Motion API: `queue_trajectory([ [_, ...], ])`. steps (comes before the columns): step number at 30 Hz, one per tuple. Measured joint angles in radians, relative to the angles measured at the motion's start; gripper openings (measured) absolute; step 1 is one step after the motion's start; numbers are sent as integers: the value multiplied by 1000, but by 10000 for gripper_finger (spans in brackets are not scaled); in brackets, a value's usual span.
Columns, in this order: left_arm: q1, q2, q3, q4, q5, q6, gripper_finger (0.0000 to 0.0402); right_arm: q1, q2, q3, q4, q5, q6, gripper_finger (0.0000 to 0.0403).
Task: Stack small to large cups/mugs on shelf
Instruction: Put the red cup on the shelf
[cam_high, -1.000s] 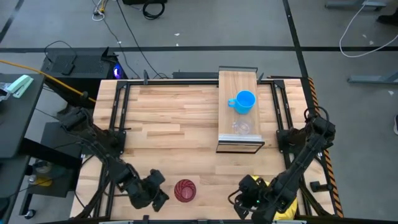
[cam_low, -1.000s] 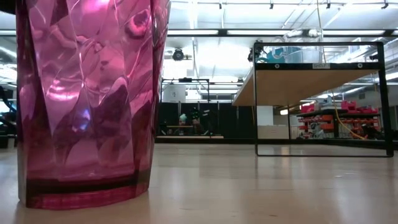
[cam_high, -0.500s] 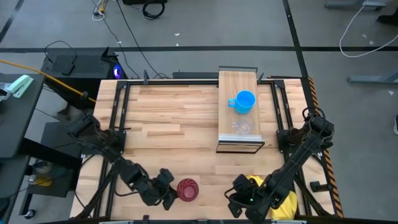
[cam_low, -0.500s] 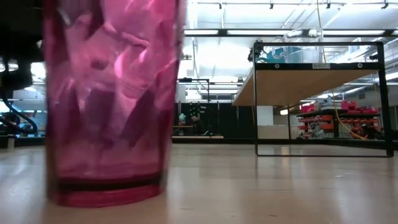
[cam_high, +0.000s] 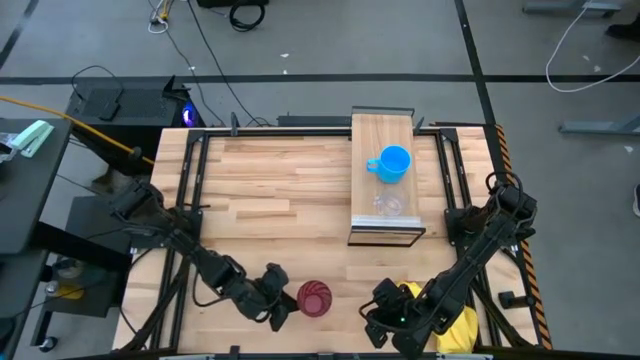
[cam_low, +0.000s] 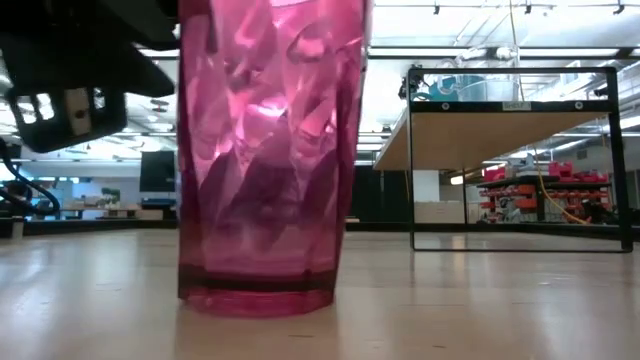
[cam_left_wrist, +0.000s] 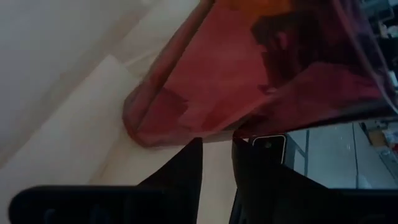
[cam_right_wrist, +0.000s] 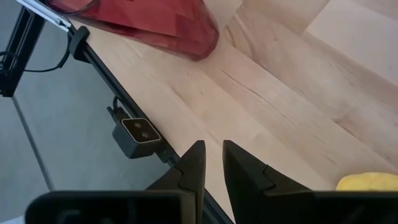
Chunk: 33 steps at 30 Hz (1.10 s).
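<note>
The dark red tumbler (cam_high: 314, 298) stands upright on its base on the slatted tabletop, near the front edge; it fills the low view (cam_low: 268, 160). My left gripper (cam_high: 280, 308) is slightly open, just left of the tumbler and against it. My right gripper (cam_high: 378, 322) is slightly open and empty to the tumbler's right, beside a yellow cloth (cam_high: 445, 322). The blue mug (cam_high: 392, 163) and the small clear cup (cam_high: 388, 205) stand on the raised wooden shelf (cam_high: 383, 130) at the far right. My left gripper pushes the tumbler's side wall high above its base (cam_left_wrist: 214, 127) with its slightly open fingertips (cam_left_wrist: 194, 152). The fingers come about level from the table's left. The tumbler stays upright with its base on the table.
The table's front edge (cam_right_wrist: 143, 124) runs close by both grippers, with a small camera box (cam_right_wrist: 138, 134) fixed under it. Bare tabletop (cam_high: 270, 190) lies between the tumbler and the shelf. The shelf shows as a raised board on a dark frame in the low view (cam_low: 500, 125).
My left gripper has moved toward the table's right edge and met the tumbler. The tumbler has slid along the table toward the right, staying upright. My right gripper has shifted a little toward the table's left edge.
</note>
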Motion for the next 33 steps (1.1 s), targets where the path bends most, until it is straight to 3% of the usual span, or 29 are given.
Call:
queue_trajectory([
  [15, 9, 0, 0, -56, 87, 187, 88, -10, 0, 0, -2, 5, -2, 62],
  [19, -13, 6, 0, -138, 72, 328, 83, -4, 0, 1, -3, 50, -8, 62],
  [26, 11, 86, 1, -27, 12, 508, 95, -4, 1, -55, 8, 60, 39, 62],
  [33, 75, 117, 1, -26, 20, 511, 108, -3, 1, -105, 105, 56, 79, 62],
])
